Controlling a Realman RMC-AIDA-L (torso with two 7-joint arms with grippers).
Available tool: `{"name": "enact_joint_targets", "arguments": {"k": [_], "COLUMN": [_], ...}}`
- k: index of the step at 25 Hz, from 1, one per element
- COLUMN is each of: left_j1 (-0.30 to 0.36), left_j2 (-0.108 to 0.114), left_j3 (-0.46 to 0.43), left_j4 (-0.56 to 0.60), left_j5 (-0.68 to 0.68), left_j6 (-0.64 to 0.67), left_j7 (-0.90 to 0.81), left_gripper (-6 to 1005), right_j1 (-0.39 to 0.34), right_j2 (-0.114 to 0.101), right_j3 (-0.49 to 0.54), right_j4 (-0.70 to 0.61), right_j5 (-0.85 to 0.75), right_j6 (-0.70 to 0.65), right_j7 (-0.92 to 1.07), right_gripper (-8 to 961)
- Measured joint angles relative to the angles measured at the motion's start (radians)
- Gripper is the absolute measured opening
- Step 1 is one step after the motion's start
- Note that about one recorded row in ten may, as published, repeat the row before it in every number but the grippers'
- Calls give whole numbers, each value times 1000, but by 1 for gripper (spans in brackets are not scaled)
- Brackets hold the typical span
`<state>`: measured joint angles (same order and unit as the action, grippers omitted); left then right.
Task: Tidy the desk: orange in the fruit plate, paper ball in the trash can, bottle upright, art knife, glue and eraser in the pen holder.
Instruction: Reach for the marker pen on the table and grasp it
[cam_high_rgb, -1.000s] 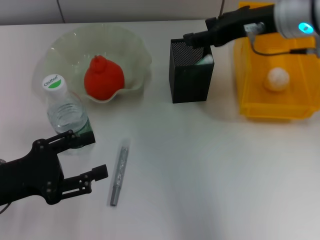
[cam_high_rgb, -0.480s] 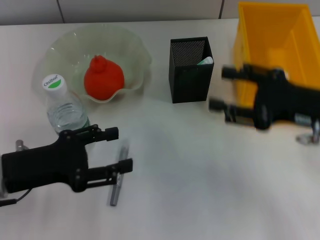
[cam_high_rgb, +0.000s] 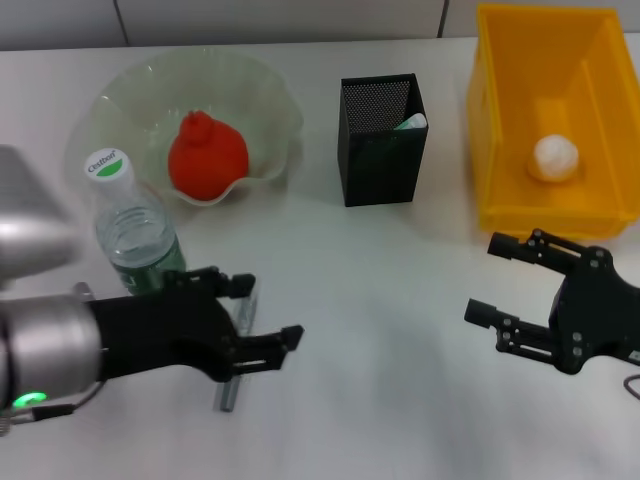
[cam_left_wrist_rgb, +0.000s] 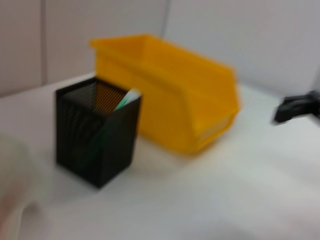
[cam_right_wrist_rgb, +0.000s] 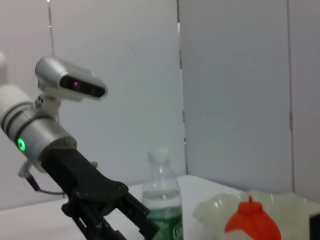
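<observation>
Left gripper (cam_high_rgb: 262, 312) hovers low over the white tabletop (cam_high_rgb: 380, 330), fingers spread, nothing held. It sits directly over the upper end of a grey pen-like tool (cam_high_rgb: 233, 372), probably the art knife, which lies flat on the tabletop; contact between fingers and tool cannot be judged. The bottle (cam_high_rgb: 132, 228) stands upright just beside the left gripper, on its far side, white cap on top.

Right gripper (cam_high_rgb: 502, 282) hangs on the opposite side of the tabletop from the left gripper, fingers apart and empty, just in front of the trash can (cam_high_rgb: 500, 150).

Beyond the bottle, the fruit plate (cam_high_rgb: 280, 110) holds the orange (cam_high_rgb: 205, 155), stem bump upward. The right wrist view shows the same: left gripper (cam_right_wrist_rgb: 127, 215), bottle (cam_right_wrist_rgb: 161, 200) and orange (cam_right_wrist_rgb: 252, 225) in a row.

The pen holder (cam_high_rgb: 378, 165) stands upright between the fruit plate and the trash can, apart from both. 1 pale green-white item (cam_high_rgb: 410, 122) pokes above its rim at the corner nearest the trash can; what it is cannot be told. The eraser is not seen.

The paper ball (cam_high_rgb: 555, 157) rests on the trash can's floor. In the left wrist view, the pen holder (cam_left_wrist_rgb: 97, 132) and trash can (cam_left_wrist_rgb: 170, 95) stand side by side.
</observation>
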<state>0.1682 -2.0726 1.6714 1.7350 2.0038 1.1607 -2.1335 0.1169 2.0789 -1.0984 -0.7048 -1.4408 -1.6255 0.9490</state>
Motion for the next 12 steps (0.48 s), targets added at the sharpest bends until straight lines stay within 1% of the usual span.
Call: {"name": "enact_joint_targets", "arguments": {"k": [1,3,4,5,7,8,9,10,12], "left_j1": [-9,-36,-79,-79,-133,-147,-180,-180,-201], "left_j2": [0,-2,-3,-3,-4,-4,-6,-6,-7], "left_j3": [50,126,185,185,237,251,291,291,315], "left_j4": [38,74,84,84,79,76,67,67,64], "left_j5": [96,245,363,363,481,514,626,626,709], "left_j6": [-28,-64,-83,-83,-88,-89,-85,-85,-59], "left_j7": [-99,-244,-386,-386,-508,-535,-618,-618,-692], "left_gripper": [786,786,786,787,787,787,787,787,786], "right_j1": [4,12,20,20,28,30,35,35,40], "right_j2": [-1,-1,0,0,0,0,1,1,1], "right_j3": [8,24,32,32,34,34,34,34,34], "right_j4": [18,45,67,67,83,88,94,94,97], "right_j5": [-8,-30,-42,-42,-44,-44,-44,-44,-44], "right_j6": [4,13,25,25,37,40,44,44,45], "right_j7": [-11,-29,-41,-41,-44,-44,-45,-45,-45], "right_gripper": [731,730,730,730,729,729,728,728,727]}}
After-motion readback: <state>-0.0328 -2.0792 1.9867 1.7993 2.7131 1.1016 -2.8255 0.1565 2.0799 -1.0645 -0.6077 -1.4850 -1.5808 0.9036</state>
